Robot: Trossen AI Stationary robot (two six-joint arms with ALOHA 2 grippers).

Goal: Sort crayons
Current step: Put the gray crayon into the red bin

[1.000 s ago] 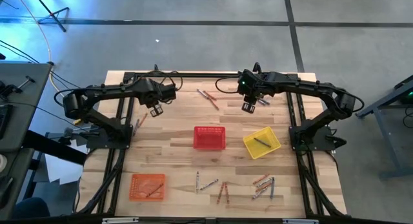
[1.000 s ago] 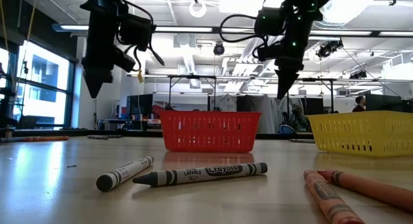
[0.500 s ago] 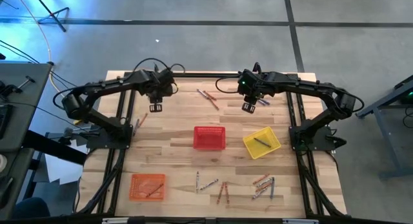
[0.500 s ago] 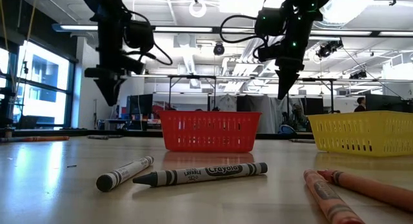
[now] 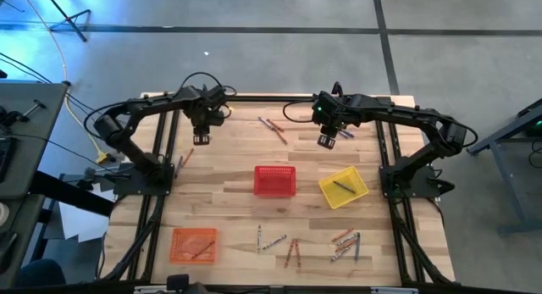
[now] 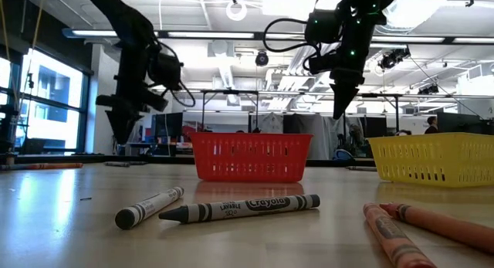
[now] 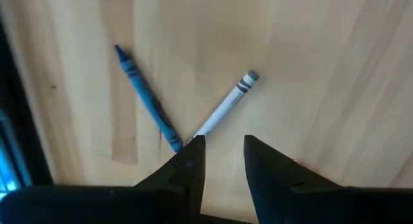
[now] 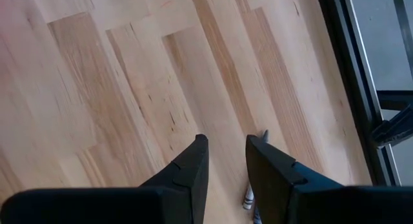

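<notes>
Crayons lie loose on the wooden table: three at the far middle [image 5: 272,129], a pair near the left rail [image 5: 182,158], and several near the front [image 5: 292,247]. My left gripper [image 5: 201,140] hangs above the far left of the table, fingers a narrow gap apart and empty. In its wrist view a blue crayon [image 7: 146,98] and a white crayon [image 7: 226,106] lie flat below it in a V. My right gripper [image 5: 326,141] hangs at the far right, also narrowly open and empty, over a grey crayon [image 8: 249,197].
A red basket [image 5: 275,181] stands mid-table. A yellow basket [image 5: 343,188] with one crayon is to its right, and an orange basket [image 5: 194,245] with crayons is at the front left. Black frame rails run along both sides [image 5: 161,184].
My left arm has barely moved across the table. Its gripper has turned about and come down lower, ending over the blue and white crayons near the far rail.
</notes>
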